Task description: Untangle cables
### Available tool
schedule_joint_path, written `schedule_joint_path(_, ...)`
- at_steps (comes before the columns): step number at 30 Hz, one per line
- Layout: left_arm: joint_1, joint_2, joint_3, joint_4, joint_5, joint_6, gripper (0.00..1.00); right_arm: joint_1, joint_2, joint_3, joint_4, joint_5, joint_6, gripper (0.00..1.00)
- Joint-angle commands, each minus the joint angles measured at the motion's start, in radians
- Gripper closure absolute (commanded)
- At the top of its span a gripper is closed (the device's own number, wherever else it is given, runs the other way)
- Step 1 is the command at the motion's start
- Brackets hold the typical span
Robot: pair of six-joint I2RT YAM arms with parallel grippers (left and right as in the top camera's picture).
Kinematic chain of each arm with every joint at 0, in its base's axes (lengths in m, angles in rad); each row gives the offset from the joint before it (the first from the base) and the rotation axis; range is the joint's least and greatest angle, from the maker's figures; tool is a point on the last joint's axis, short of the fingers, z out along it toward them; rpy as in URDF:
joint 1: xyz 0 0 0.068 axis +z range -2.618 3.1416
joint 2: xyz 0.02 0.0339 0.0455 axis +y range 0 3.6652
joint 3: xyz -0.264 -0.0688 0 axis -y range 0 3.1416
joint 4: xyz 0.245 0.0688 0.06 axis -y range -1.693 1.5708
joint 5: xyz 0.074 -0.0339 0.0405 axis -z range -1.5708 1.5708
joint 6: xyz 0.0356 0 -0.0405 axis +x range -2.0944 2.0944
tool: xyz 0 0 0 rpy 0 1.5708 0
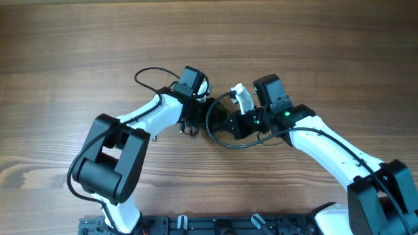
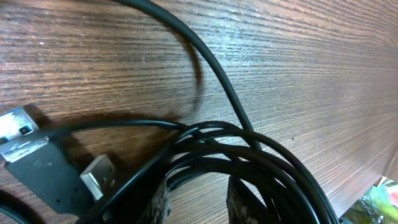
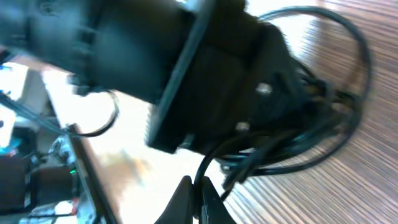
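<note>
Wood table (image 1: 78, 39) holds tangled cables (image 1: 219, 134). Left gripper (image 2: 198, 202), at their 9 o'clock, straddles them with jaws apart; right gripper (image 3: 199, 196), at 3 o'clock, pinches one.

No text, label, brand, number or sign can be read in any of the three views. The dark grey flat connector body (image 2: 46, 177), the tangled black cables (image 2: 249, 155) and the brown wood-grain table (image 2: 280, 56) carry no legible marking.

cables (image 2: 211, 57): smooth glossy plastic | table (image 2: 311, 68): grained matt wood | plug (image 2: 97, 178): metal
</note>
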Motion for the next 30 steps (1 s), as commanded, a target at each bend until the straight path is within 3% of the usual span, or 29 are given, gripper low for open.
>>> schedule_joint_path(1,0.005,0.057,-0.01,-0.039,-0.043,-0.003,0.71,-0.002,-0.016,0.018,0.05,-0.186,-0.041,0.96)
schedule_joint_path(9,0.13,0.057,-0.01,-0.093,-0.043,-0.049,0.75,-0.004,-0.016,0.018,0.198,-0.555,-0.042,0.96)
schedule_joint_path(12,0.228,0.057,-0.01,-0.087,-0.043,-0.089,0.75,-0.004,-0.016,0.018,0.187,-0.633,-0.036,0.96)
schedule_joint_path(14,0.274,0.057,-0.01,-0.097,-0.042,-0.101,0.76,-0.004,-0.016,0.018,0.187,-0.576,0.032,0.96)
schedule_joint_path(16,0.321,0.057,-0.01,-0.134,-0.044,-0.1,0.78,-0.004,-0.016,0.018,0.167,-0.342,0.161,0.96)
schedule_joint_path(17,0.336,0.057,-0.01,-0.152,-0.051,-0.1,0.78,-0.004,-0.016,0.018,0.118,-0.126,0.256,0.96)
schedule_joint_path(20,0.361,0.057,-0.01,-0.189,-0.066,-0.099,0.79,-0.004,-0.016,0.018,-0.18,0.527,0.563,0.95)
schedule_joint_path(21,0.36,0.057,-0.01,-0.192,-0.066,-0.096,0.79,-0.004,-0.016,0.018,-0.255,0.663,0.602,0.94)
schedule_joint_path(22,0.36,0.057,-0.01,-0.194,-0.066,-0.096,0.79,-0.004,-0.016,0.018,-0.307,0.755,0.605,0.93)
schedule_joint_path(24,0.356,0.057,-0.01,-0.195,-0.066,-0.097,0.79,-0.004,-0.016,0.018,-0.315,0.795,0.566,0.7)
schedule_joint_path(26,0.348,0.057,-0.01,-0.195,-0.066,-0.097,0.79,-0.004,-0.016,0.018,-0.217,0.672,0.344,0.53)
schedule_joint_path(28,0.341,0.057,-0.01,-0.196,-0.066,-0.097,0.79,-0.004,-0.016,0.018,-0.126,0.517,0.168,0.47)
schedule_joint_path(30,0.335,0.057,-0.01,-0.201,-0.066,-0.096,0.79,-0.004,-0.016,0.018,-0.042,0.459,0.132,0.44)
